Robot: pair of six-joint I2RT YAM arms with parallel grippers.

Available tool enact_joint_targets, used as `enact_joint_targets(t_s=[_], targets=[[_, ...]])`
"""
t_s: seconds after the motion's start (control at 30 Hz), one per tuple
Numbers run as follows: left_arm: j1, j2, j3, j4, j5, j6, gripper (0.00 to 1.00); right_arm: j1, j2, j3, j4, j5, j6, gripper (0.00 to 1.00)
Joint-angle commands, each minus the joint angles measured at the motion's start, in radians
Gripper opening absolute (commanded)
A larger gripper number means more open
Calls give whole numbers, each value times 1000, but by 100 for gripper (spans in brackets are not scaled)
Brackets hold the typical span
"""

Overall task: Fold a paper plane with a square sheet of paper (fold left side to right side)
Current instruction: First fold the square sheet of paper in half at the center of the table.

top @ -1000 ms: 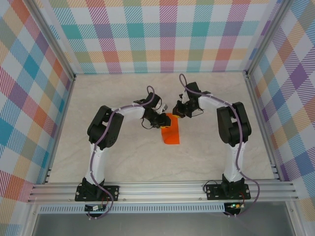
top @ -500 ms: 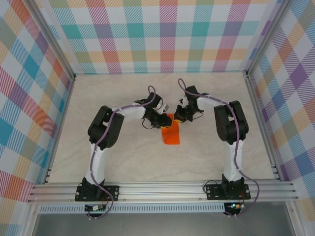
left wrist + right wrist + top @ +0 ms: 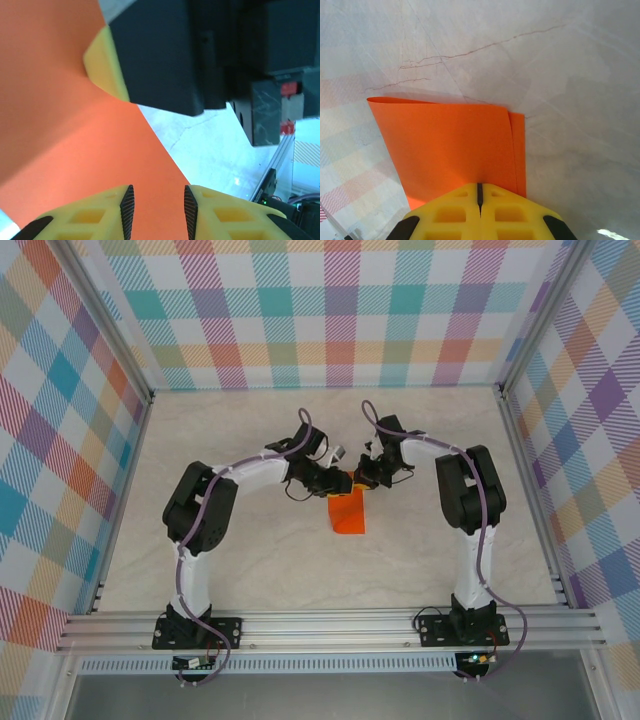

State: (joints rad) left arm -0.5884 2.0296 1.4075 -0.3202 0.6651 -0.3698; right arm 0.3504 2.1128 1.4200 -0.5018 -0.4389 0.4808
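The square sheet of paper (image 3: 348, 516) is bright orange and lies folded in half on the table, its two long edges slightly offset in the right wrist view (image 3: 450, 145). My right gripper (image 3: 363, 478) is shut (image 3: 480, 192), with its yellow tips resting on the sheet's far end. My left gripper (image 3: 334, 483) comes in from the left over that same end. It is open (image 3: 159, 212), with a narrow gap between its ribbed pads and orange paper (image 3: 75, 140) showing below the gap. The right gripper's yellow fingertip (image 3: 102, 60) touches the paper just ahead of it.
The pale marbled table (image 3: 250, 550) spreads around the sheet, walled by plaid panels (image 3: 330, 320) on three sides. An aluminium rail (image 3: 330, 625) with both arm bases runs along the near edge. The two wrists sit very close together above the sheet's far end.
My left gripper's jaws have widened, and that arm's elbow has swung left. The right gripper has moved down onto the sheet's far end, staying shut.
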Motion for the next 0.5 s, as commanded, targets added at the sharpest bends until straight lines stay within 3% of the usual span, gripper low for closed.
enact_joint_targets(t_s=[0.0,0.47], targets=[[-24,-1,-41,19,37,13,32,2,9,-32,-52,37,-20,3],[-57,19,-124,11,45,50,29,3,14,-30,-78,65,-27,3]])
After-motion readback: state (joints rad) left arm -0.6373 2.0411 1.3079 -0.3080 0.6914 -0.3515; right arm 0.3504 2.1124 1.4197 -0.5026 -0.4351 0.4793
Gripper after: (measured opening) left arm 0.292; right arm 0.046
